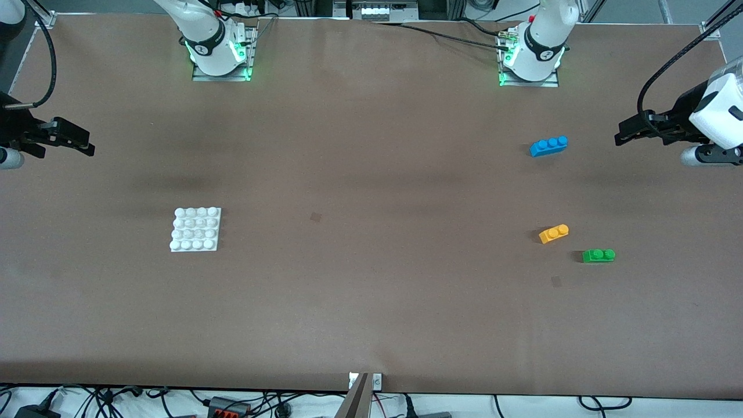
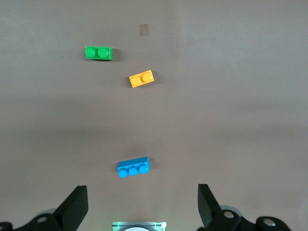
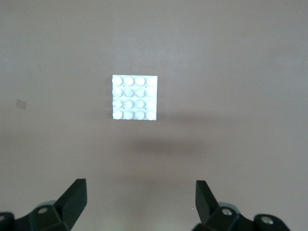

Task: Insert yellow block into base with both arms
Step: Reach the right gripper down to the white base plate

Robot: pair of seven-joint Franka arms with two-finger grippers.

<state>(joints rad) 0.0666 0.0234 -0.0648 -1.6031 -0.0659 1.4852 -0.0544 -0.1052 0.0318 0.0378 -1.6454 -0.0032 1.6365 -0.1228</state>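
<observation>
On the brown table (image 1: 371, 302): base (image 1: 196, 229), flat, studs up, toward the right arm's end. Blue brick (image 1: 548, 146), green brick (image 1: 598, 255) and yellow block (image 1: 554, 233) toward the left arm's end; yellow lies between the other two, just beside green, apart. Left gripper (image 2: 143, 204) and right gripper (image 3: 141, 202): raised at the table's ends, fingers spread, holding nothing. Advice: left should descend square to yellow's long sides, clear of green; right likely steadies the base by its edges.

Yellow block (image 2: 141, 79) between green brick (image 2: 98, 53) and blue brick (image 2: 133, 167)
</observation>
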